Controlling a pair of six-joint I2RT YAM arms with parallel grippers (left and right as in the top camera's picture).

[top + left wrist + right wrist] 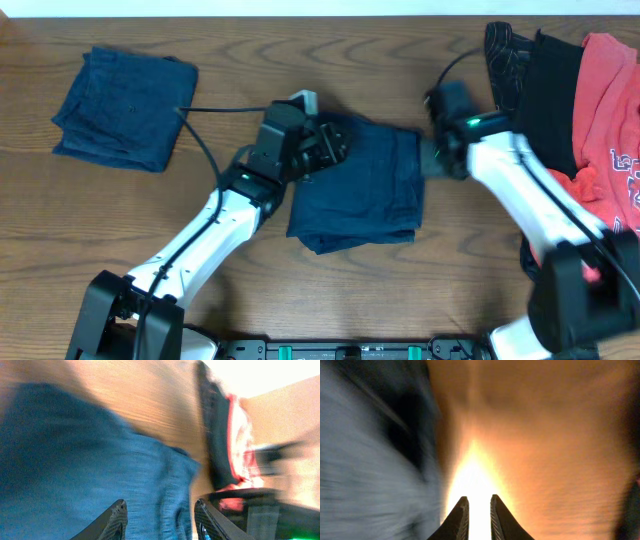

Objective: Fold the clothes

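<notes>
A folded dark blue garment [365, 185] lies at the table's centre. My left gripper [325, 145] is open over its upper left edge. In the left wrist view the fingers [160, 520] straddle blue cloth [75, 470] without pinching it. My right gripper [430, 158] is at the garment's right edge. In the right wrist view its fingers [477, 510] are almost together with nothing between them, over bare wood, with the blurred blue cloth [365, 460] to their left. A second folded blue garment [125, 95] lies at the far left.
A pile of unfolded clothes, black [545, 90] and red [610, 120], lies at the far right and also shows in the left wrist view [225, 440]. The wooden table [120, 230] shows bare at the front left.
</notes>
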